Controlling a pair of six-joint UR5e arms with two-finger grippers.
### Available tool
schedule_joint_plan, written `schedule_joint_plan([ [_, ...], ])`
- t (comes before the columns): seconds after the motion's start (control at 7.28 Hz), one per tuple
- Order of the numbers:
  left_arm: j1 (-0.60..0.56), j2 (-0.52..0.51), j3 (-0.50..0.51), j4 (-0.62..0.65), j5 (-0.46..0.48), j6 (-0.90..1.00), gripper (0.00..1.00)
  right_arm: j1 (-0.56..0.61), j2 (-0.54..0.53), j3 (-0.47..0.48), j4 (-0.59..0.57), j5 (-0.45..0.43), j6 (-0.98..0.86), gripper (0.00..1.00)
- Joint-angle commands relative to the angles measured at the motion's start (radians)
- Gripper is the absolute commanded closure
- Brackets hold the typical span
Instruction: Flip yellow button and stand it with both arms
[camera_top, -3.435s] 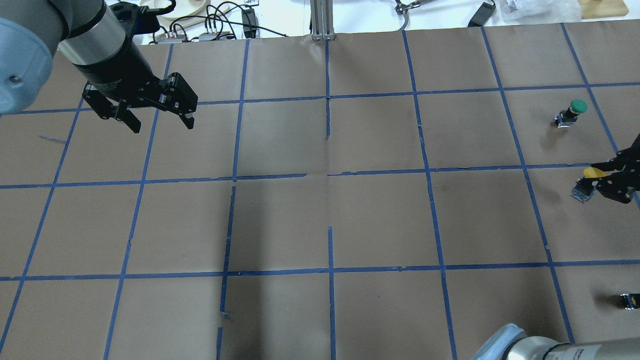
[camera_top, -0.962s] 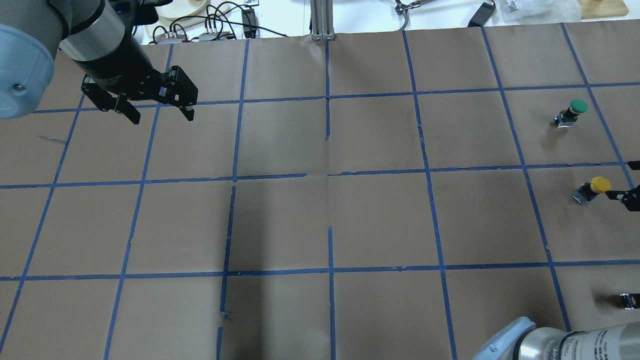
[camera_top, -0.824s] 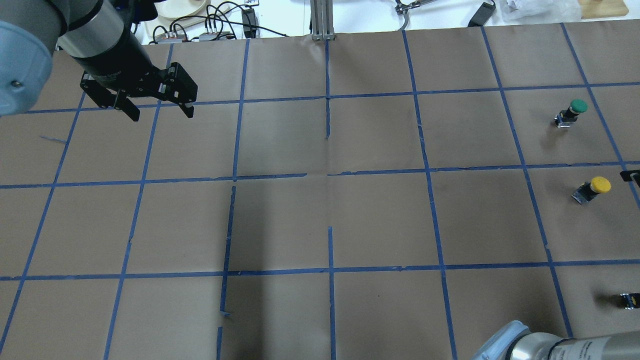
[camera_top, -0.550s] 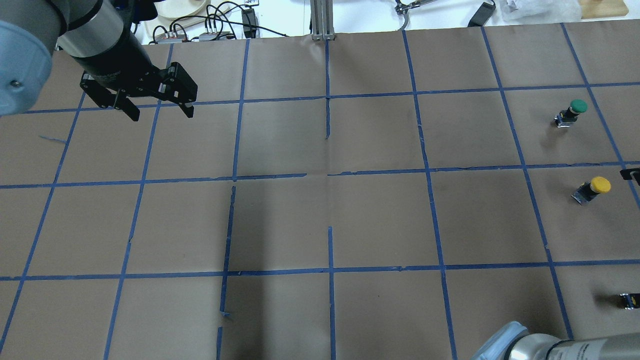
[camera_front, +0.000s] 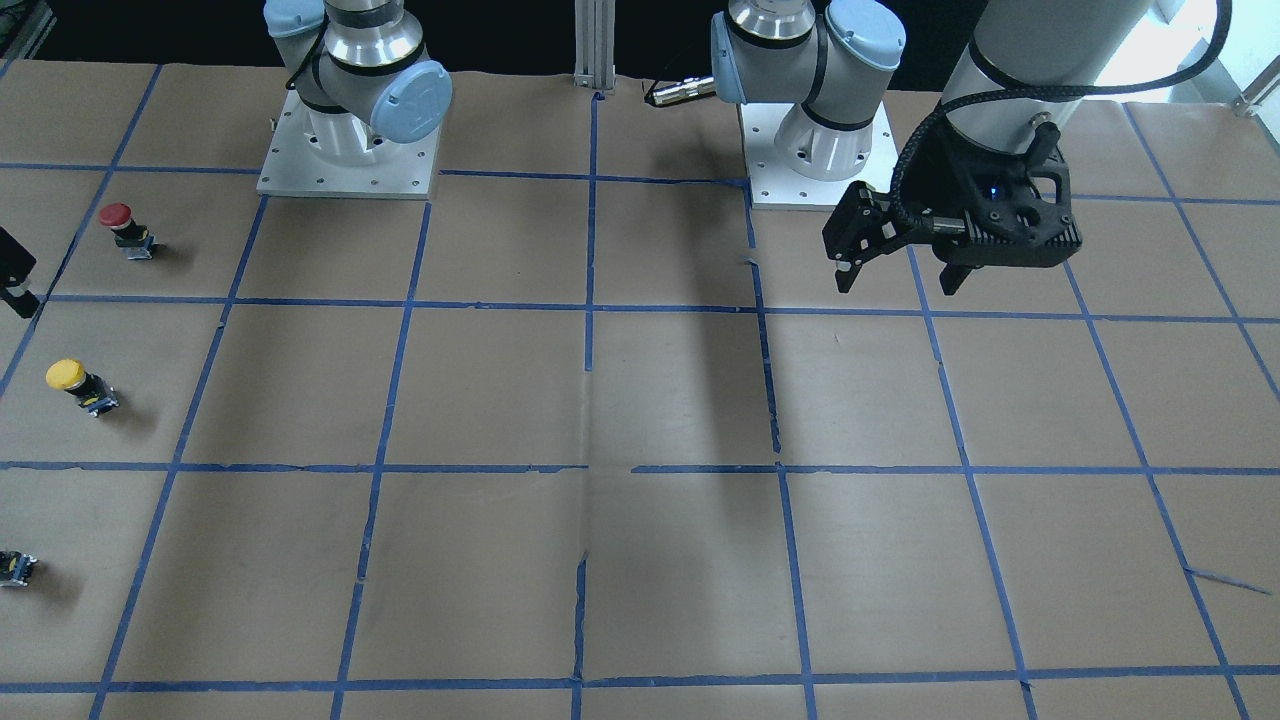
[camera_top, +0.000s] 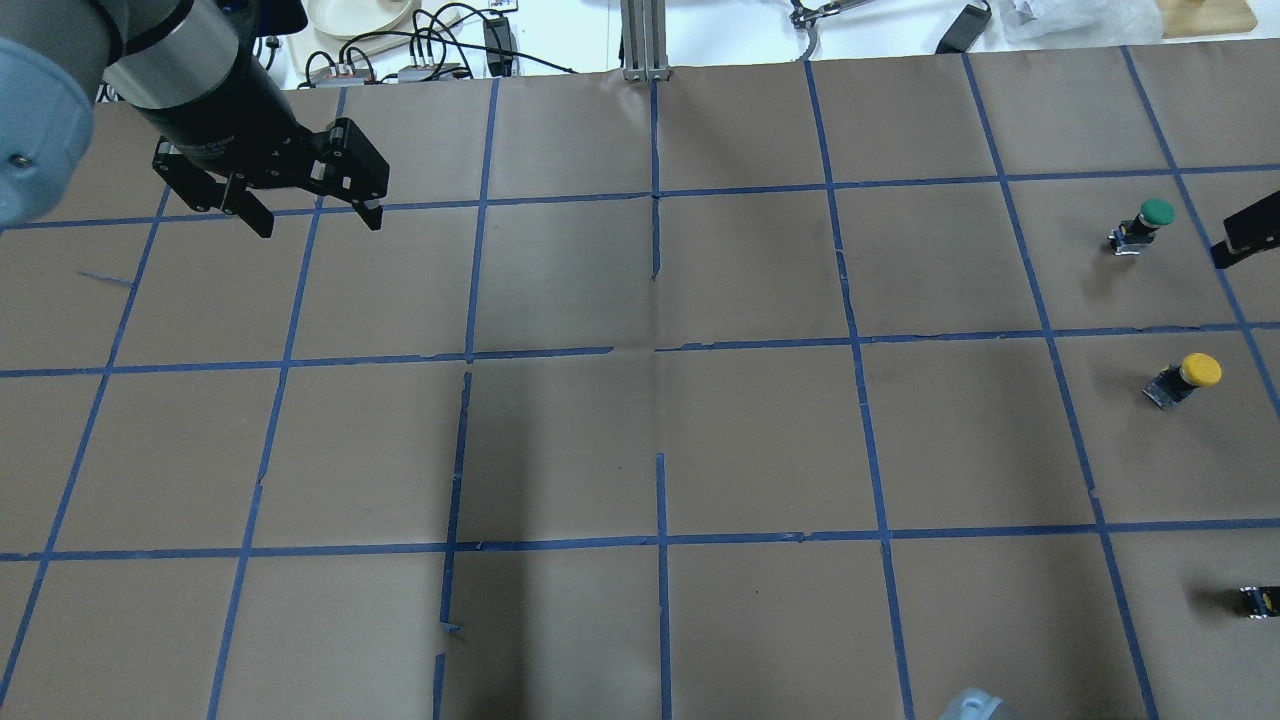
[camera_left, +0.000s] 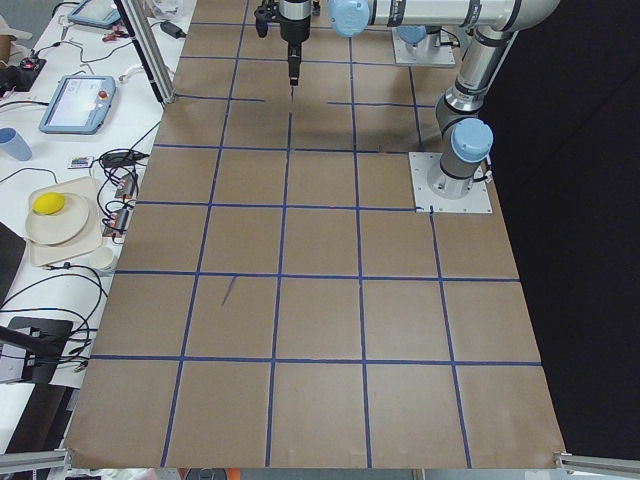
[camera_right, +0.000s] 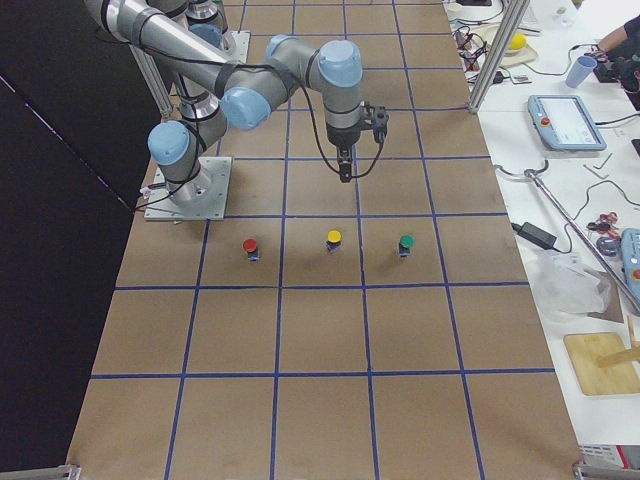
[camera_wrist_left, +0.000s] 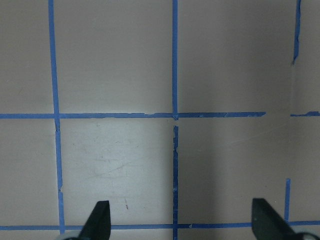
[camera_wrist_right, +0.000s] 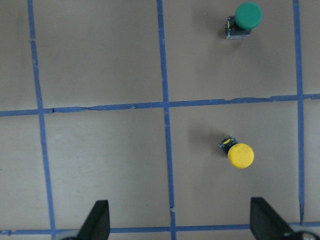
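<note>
The yellow button (camera_top: 1186, 377) stands on its base, cap up, at the table's right end. It also shows in the front view (camera_front: 76, 384) and the right wrist view (camera_wrist_right: 239, 154). My right gripper (camera_wrist_right: 180, 222) is open and empty. It hovers above and to the side of the button without touching it. In the overhead view only one of its fingers (camera_top: 1243, 232) shows, at the right edge. My left gripper (camera_top: 318, 222) is open and empty. It hangs high over the far left of the table, and also shows in the front view (camera_front: 897, 285).
A green-capped button (camera_top: 1146, 224) stands beyond the yellow one. A red-capped button (camera_front: 125, 228) stands nearer the robot's base. Only its small dark base shows at the right edge of the overhead view. Cables and a plate lie beyond the table's far edge.
My right gripper let go of the yellow button, left it standing, and drew back toward the far right edge. My left gripper drifted slightly toward the far left.
</note>
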Motion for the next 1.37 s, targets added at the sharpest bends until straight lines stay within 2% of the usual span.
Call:
schedule_joint_plan([
  [0.0,0.001,0.000,0.000,0.000,0.001,0.000,0.00,0.190,-0.008,-0.048,0.089,-0.018,0.249,0.00],
  [0.27,0.001,0.000,0.000,0.000,0.001,0.000,0.00,0.379,-0.004,-0.053,0.087,-0.021,0.489,0.00],
  [0.41,-0.001,0.000,-0.001,0.000,0.003,0.000,0.00,0.494,0.009,-0.092,0.089,-0.064,0.597,0.00],
  [0.55,0.001,0.000,-0.003,0.000,0.003,0.000,0.00,0.571,0.065,-0.141,0.090,-0.090,0.693,0.00],
  [0.69,0.001,0.000,-0.001,0.000,0.003,0.000,0.00,0.599,0.103,-0.186,0.090,-0.092,0.712,0.00],
  [0.82,0.001,0.000,-0.001,0.000,0.003,0.000,0.00,0.602,0.104,-0.198,0.149,-0.118,0.710,0.00],
  [0.96,0.001,0.000,-0.001,0.000,0.001,0.000,0.00,0.613,0.102,-0.191,0.167,-0.153,0.707,0.00],
  [1.24,-0.001,0.000,-0.001,0.000,0.001,0.000,0.00,0.604,0.067,-0.180,0.220,-0.153,0.697,0.00],
])
